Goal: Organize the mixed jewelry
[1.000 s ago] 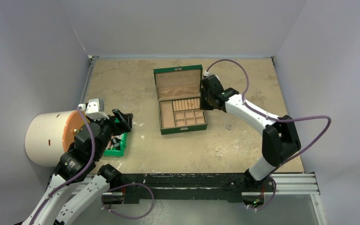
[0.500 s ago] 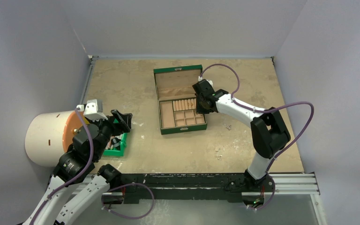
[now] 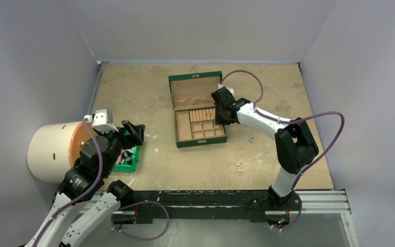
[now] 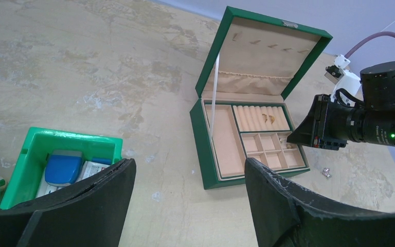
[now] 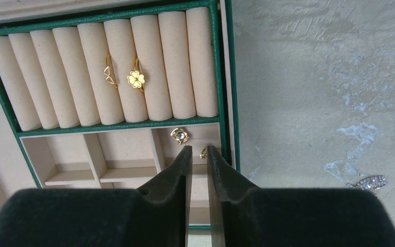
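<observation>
The green jewelry box (image 3: pixel 201 142) stands open mid-table. Two gold rings (image 5: pixel 135 78) sit on its tan rolls. A gold piece (image 5: pixel 179 135) lies in the top right compartment. Over that compartment hangs my right gripper (image 5: pixel 199 149), open by a narrow gap with nothing between its fingers. A second small gold piece (image 5: pixel 203 153) lies just beyond the tips. A silver piece (image 5: pixel 371 181) lies on the table right of the box, also in the top view (image 3: pixel 250 139). My left gripper (image 4: pixel 190 175) is wide open and empty, near the left bin.
A small green plastic bin (image 4: pixel 36 149) with blue and dark items sits at the left, below my left gripper (image 3: pixel 133 131). A white cylinder with an orange face (image 3: pixel 51 152) lies at the far left. Walls close in the table on three sides.
My right arm came down a little over the box's right side, and its jaws have parted slightly. The left arm has not moved.
</observation>
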Tool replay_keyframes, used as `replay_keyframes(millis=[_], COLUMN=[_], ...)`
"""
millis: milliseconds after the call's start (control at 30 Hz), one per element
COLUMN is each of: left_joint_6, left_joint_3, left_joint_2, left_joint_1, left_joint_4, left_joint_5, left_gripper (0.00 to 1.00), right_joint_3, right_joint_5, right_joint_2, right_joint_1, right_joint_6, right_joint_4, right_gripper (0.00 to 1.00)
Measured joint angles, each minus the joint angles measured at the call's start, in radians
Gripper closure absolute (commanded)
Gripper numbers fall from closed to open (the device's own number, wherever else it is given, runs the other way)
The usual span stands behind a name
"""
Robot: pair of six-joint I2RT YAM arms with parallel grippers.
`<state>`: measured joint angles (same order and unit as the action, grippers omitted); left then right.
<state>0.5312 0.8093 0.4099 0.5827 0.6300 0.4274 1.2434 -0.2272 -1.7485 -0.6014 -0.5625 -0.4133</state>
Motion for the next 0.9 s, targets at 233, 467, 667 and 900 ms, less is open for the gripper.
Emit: replay_keyframes(millis=[233,467,667,900], left_joint_6=[0.000,0.000,0.000,0.000], left_joint_3=[0.000,0.000,0.000,0.000], left_joint_2=[0.000,0.000,0.000,0.000], left_joint_1=[0.000,0.000,0.000,0.000], left_joint_4=[0.000,0.000,0.000,0.000], left_joint_5=[0.000,0.000,0.000,0.000], left_gripper=[0.23,0.23,0.23,0.23], right_joint_3=[0.000,-0.023,-0.102,-0.239], right_joint_5=[-0.013,-0.026,-0.057,-0.139], right_joint_2=[0.016,0.198,0.406,0.556], right_joint_1=[0.000,0.000,0.000,0.028], right_joint_6=[-0.005,-0.018,-0.042,-0.070], right_joint_4=[-0.015,-0.065,-0.106,-0.196], right_gripper=[0.80,0.75,0.71,0.67])
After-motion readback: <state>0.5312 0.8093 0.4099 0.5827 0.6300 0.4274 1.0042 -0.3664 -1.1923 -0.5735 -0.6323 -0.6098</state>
